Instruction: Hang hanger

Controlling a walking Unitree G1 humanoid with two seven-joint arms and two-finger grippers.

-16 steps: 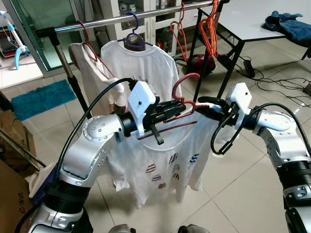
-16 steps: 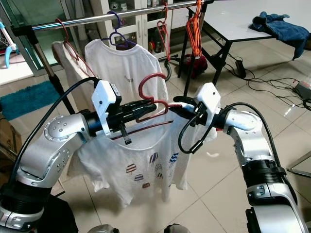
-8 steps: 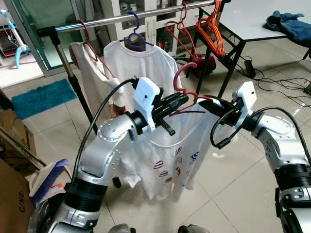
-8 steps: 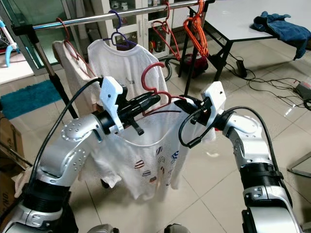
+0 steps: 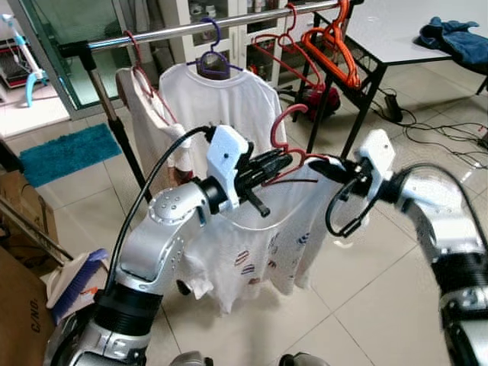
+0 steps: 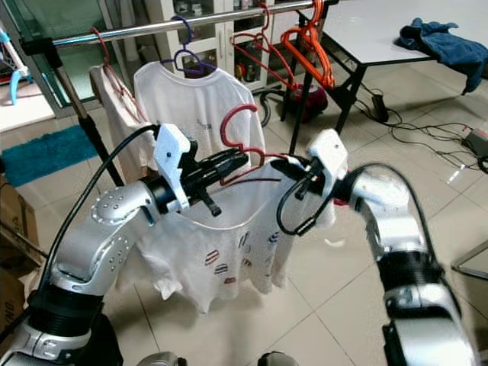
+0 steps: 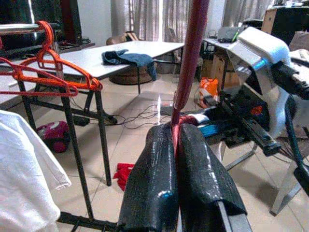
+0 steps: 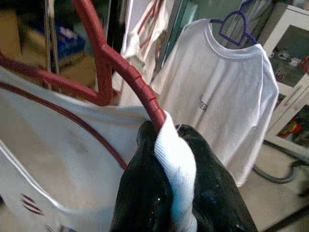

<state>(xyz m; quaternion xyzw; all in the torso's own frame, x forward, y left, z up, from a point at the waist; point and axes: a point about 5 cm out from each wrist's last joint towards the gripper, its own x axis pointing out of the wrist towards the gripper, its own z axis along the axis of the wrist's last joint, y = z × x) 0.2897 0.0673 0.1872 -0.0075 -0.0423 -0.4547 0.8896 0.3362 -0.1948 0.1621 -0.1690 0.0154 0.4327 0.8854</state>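
Left gripper point(image 7: 176, 145) is clamping its black fingers tight on the red hanger point(image 5: 288, 126) near the neck, while the right gripper point(image 8: 166, 145) is pinching the hanger's right shoulder along with the collar of the white printed T-shirt point(image 5: 259, 244) draped on it. The hanger is sitting mid-air between both arms — hook pointing up, just near of the steel rail point(image 5: 206, 27). Another white shirt point(image 5: 217, 95) is hanging there on a purple hanger point(image 5: 213, 49), with orange hangers point(image 5: 332, 46) further right.

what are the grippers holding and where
Both hold the red hanger carrying a white shirt: left gripper near its neck, right gripper on its shoulder with the collar.
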